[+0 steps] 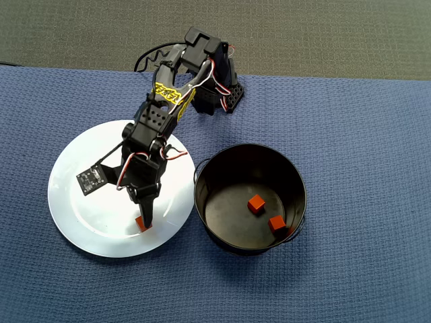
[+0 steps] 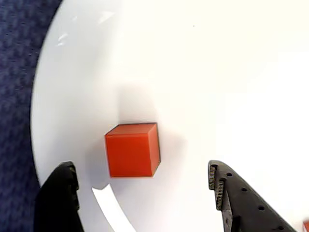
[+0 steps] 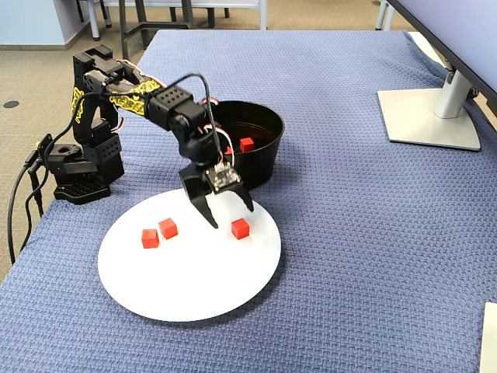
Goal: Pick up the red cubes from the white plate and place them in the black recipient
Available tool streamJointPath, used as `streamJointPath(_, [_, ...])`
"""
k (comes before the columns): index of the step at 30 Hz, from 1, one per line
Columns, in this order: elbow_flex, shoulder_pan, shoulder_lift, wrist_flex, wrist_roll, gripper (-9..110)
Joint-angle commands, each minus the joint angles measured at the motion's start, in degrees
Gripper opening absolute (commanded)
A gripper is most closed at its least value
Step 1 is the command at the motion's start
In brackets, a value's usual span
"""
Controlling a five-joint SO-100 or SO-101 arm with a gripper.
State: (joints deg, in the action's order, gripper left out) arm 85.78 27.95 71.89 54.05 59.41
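On the white plate (image 3: 171,295), fixed view: two red cubes (image 3: 159,233) at ten o'clock, a third red cube (image 3: 241,228) at two o'clock, just beside the spread, empty gripper (image 3: 230,210). Beyond, touching the plate's far rim, the black recipient (image 3: 264,167) holds two further cubes (image 1: 266,214) in the overhead view.

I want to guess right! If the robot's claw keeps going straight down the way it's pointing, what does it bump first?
Probably the red cube on the white plate. The gripper is open and points down at it, one finger either side. Depth is unclear, so the fingertips might touch the plate at about the same time.
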Motion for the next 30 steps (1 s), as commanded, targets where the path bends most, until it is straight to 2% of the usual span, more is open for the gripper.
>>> streamJointPath(1, [0.09, 0.35, -0.53, -5.19, -0.26, 25])
streamJointPath(18, [0.18, -3.96, -3.87, -7.03, -5.10, 17])
streamJointPath(30, [1.41, -7.12, -3.08, -5.27, -6.33, 17])
